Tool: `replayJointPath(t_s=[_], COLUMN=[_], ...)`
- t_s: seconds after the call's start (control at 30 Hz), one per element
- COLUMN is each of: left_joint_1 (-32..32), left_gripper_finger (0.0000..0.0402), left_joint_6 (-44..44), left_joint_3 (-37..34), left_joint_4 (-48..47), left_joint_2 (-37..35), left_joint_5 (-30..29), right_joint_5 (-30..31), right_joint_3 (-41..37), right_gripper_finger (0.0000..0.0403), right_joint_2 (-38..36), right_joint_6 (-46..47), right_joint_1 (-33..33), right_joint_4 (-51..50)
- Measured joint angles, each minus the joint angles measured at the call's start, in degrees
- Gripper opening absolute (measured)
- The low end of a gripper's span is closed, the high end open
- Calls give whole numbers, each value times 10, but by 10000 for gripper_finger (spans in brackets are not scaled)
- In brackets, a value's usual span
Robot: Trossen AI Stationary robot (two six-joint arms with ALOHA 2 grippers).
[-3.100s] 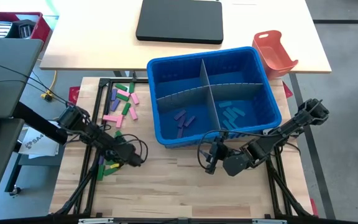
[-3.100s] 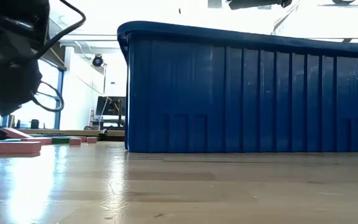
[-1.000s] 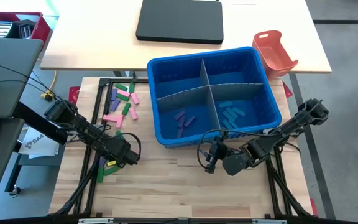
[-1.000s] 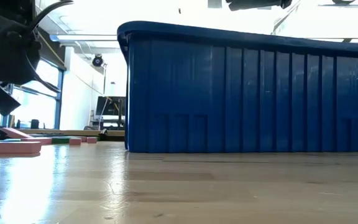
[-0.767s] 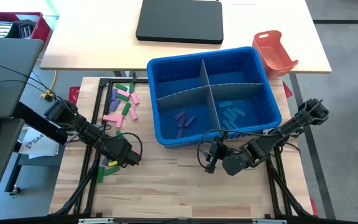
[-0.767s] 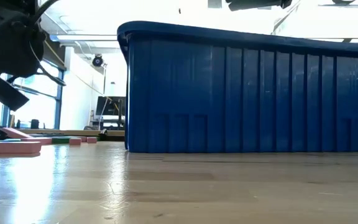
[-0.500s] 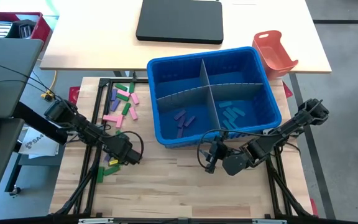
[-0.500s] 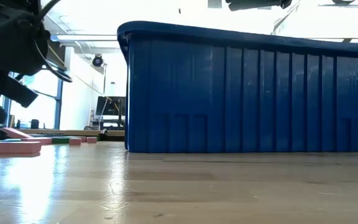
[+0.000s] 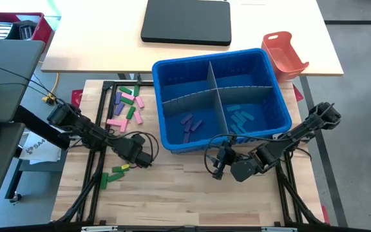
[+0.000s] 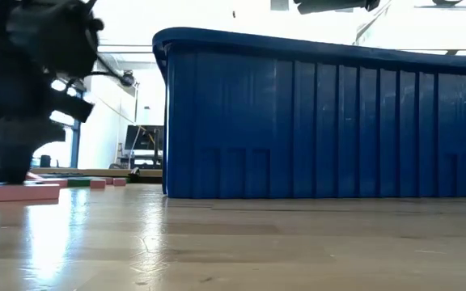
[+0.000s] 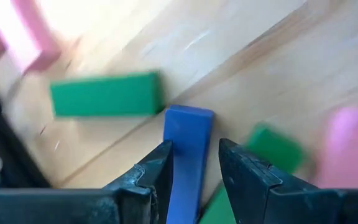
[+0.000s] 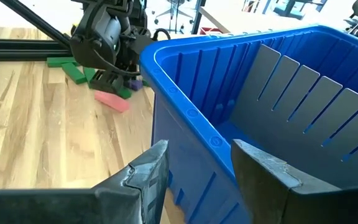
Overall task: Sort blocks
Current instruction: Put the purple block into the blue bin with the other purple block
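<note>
Left tool point(image 9: 145, 154) sits low over the wood surface point(image 9: 172, 187), just left of the bin point(image 9: 221, 100), pinching a blue block point(image 11: 187, 162) between its fingers point(image 11: 157, 174). Block runs lengthwise between the jaws, end sticking out past the tips. Under it: a green block point(image 11: 104, 94) and pink ones, blurred.

Right tool point(image 12: 194, 168) waits at the bin's near wall, jaws spread, nothing in them.

More blocks loose on the surface left of the bin point(image 9: 126, 106), a few green near the frame point(image 9: 111, 174). In the bin, purple ones lie in the near-left cell point(image 9: 189, 122), green ones in the near-right cell point(image 9: 240, 118).

Step in hand, as I read it: carry the blue block to the near-left cell. To do it well:
- lift clear of the bin rim before crossing, the wall is tall
- stay short of the grey divider, let go only above the near-left cell
- grip looks narrow and the block long, so keep the wrist steady to avoid it swinging out
- watch the right arm by that same near wall
</note>
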Motion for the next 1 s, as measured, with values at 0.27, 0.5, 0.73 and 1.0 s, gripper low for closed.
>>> replayJointPath(t_s=[0.27, 0.5, 0.73, 1.0], left_joint_1=[-4, -15, -13, -13], left_gripper_finger=[122, 158, 198, 193], left_joint_6=[21, -28, -54, -62], left_joint_3=[23, -10, -75, -136], left_joint_4=[-16, -39, 19, 117], left_joint_2=[-10, -70, -138, -157], left_joint_5=[-9, -18, -8, -5], right_joint_5=[0, 0, 0, 0], right_joint_3=[0, 0, 0, 0], right_gripper_finger=[169, 169, 169, 169], right_joint_2=[0, 0, 0, 0], right_joint_6=[0, 0, 0, 0], right_joint_1=[0, 0, 0, 0], right_joint_4=[0, 0, 0, 0])
